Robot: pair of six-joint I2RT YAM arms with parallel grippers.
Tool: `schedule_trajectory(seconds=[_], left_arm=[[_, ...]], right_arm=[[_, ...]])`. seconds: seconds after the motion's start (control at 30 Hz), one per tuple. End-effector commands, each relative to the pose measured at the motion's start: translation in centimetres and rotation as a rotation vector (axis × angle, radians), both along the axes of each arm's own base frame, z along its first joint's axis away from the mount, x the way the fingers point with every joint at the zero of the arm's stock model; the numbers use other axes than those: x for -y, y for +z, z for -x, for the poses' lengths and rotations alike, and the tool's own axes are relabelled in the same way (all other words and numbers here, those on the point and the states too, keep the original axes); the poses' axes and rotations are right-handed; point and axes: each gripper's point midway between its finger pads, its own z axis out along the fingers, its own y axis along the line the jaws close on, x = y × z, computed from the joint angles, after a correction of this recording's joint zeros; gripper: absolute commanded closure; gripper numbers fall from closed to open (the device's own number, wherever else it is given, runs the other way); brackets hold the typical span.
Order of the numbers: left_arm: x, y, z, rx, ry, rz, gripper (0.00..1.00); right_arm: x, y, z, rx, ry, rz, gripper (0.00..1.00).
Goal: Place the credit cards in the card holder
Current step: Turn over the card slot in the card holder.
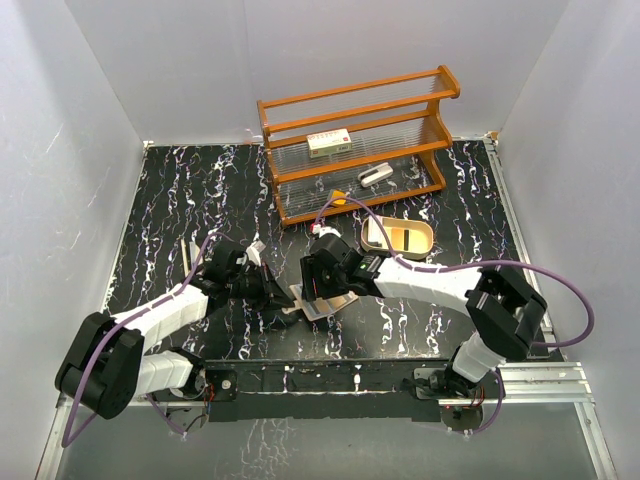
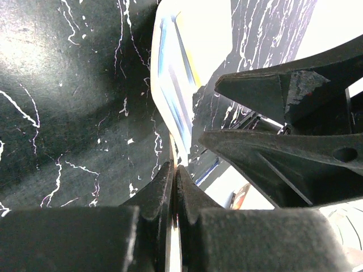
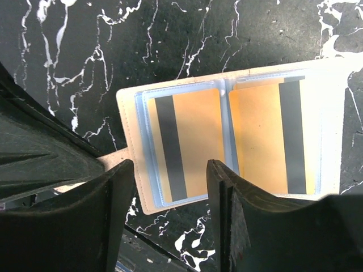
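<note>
The card holder (image 3: 127, 110) is held open above the black marble table, tan leather with two clear pockets. An orange-yellow credit card (image 3: 198, 141) with a dark stripe sits in the left pocket. A second orange-yellow card (image 3: 255, 141) sits in the right pocket. My right gripper (image 3: 170, 173) is open and empty, its jaws straddling the near edge of the left pocket. My left gripper (image 2: 174, 170) is shut on the holder's thin tan flap, and the holder (image 2: 176, 85) shows edge-on beyond it. In the top view both grippers, left (image 1: 280, 292) and right (image 1: 325, 283), meet over the holder (image 1: 325, 306).
A wooden rack (image 1: 355, 140) stands at the back with a white box with red print (image 1: 328, 142) and a small white and dark object (image 1: 375, 176) on its shelves. An oval tin tray (image 1: 397, 237) sits just behind the right arm. A thin stick (image 1: 185, 255) lies at the left.
</note>
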Motion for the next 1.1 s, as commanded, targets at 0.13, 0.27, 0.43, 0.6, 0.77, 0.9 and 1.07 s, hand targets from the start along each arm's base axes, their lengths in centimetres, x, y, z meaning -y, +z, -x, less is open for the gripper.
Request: schedule_trajectory(seconds=[0.13, 0.27, 0.43, 0.6, 0.77, 0.9, 1.07], left_arm=[[0.4, 1.2, -0.3, 0.023, -0.021, 0.01, 1.0], [0.4, 1.2, -0.4, 0.019, -0.018, 0.011, 1.0], [0.4, 1.1, -0.4, 0.015, -0.019, 0.007, 1.0], [0.3, 1.3, -0.4, 0.021, -0.019, 0.003, 1.0], [0.3, 1.3, -0.4, 0.022, -0.022, -0.002, 1.0], [0.3, 1.1, -0.3, 0.018, -0.02, -0.001, 1.0], [0.1, 1.0, -0.2, 0.018, -0.021, -0.011, 1.0]], right_arm=[[-0.6, 0.6, -0.5, 0.024, 0.002, 0.003, 0.47], [-0.9, 0.3, -0.2, 0.014, 0.016, -0.011, 0.44], [-0.8, -1.3, 0.3, 0.001, 0.017, 0.012, 0.42], [0.1, -2.5, 0.0, 0.02, 0.0, 0.074, 0.42], [0.6, -2.3, -0.2, 0.05, -0.018, 0.11, 0.43], [0.9, -1.7, -0.5, 0.079, -0.036, 0.137, 0.45], [1.2, -0.5, -0.9, 0.112, -0.056, 0.146, 0.45]])
